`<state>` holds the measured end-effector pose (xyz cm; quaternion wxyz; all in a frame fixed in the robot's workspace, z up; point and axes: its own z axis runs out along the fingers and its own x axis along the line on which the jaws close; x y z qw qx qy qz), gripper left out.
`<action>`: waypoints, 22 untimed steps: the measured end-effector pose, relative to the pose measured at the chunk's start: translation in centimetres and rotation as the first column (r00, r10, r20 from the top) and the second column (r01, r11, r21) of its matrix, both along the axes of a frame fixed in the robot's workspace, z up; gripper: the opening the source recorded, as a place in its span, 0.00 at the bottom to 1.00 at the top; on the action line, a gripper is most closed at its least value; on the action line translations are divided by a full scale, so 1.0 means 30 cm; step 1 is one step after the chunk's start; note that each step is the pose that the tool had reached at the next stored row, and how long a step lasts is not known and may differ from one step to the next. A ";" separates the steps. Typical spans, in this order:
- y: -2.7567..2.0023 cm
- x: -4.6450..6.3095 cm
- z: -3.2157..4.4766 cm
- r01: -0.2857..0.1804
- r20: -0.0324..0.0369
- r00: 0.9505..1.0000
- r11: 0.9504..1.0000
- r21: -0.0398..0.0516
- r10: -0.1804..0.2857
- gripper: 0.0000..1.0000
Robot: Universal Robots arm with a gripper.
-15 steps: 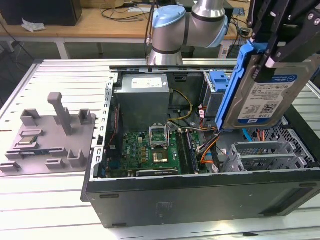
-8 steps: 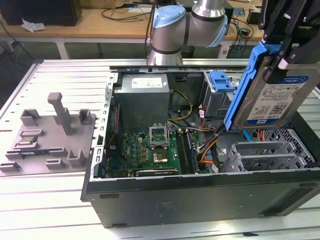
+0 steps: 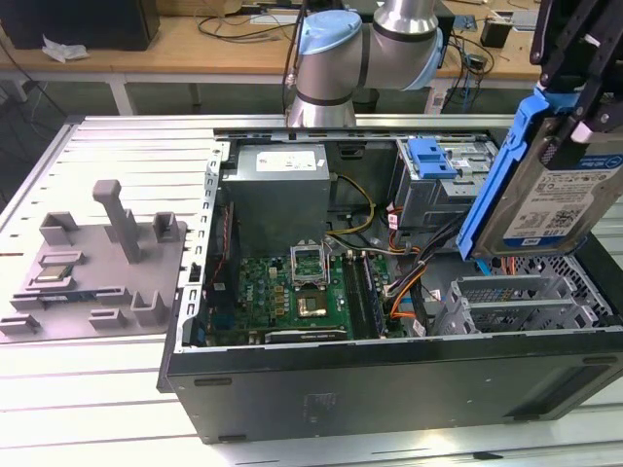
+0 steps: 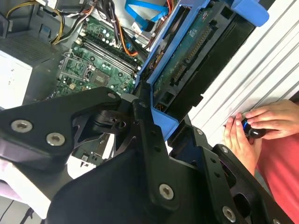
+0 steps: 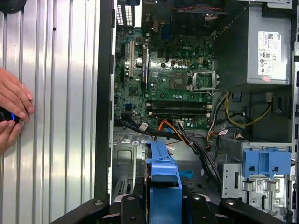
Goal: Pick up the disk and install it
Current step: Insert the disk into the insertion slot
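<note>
The disk (image 3: 557,185) is being held tilted in the air by the fingers (image 4: 148,133), above the open case (image 3: 389,389). The step in hand is judged to be bringing it to its bay. For this to be done well, the disk should be levelled and lined up with the grey cage (image 3: 521,302) below the fingers. The cables (image 3: 428,261) just beside that cage should be avoided. In the second wrist view the fingers are being pressed narrowly onto the disk's blue frame, one on each side. A person's hands (image 4: 254,126) are resting on the tabletop (image 4: 261,60), outside the case wall and apart from the fingers.
</note>
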<state>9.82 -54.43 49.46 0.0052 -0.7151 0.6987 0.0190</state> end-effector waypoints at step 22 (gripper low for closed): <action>-0.018 0.050 -0.040 0.023 0.000 1.000 1.000 0.000 -0.023 0.37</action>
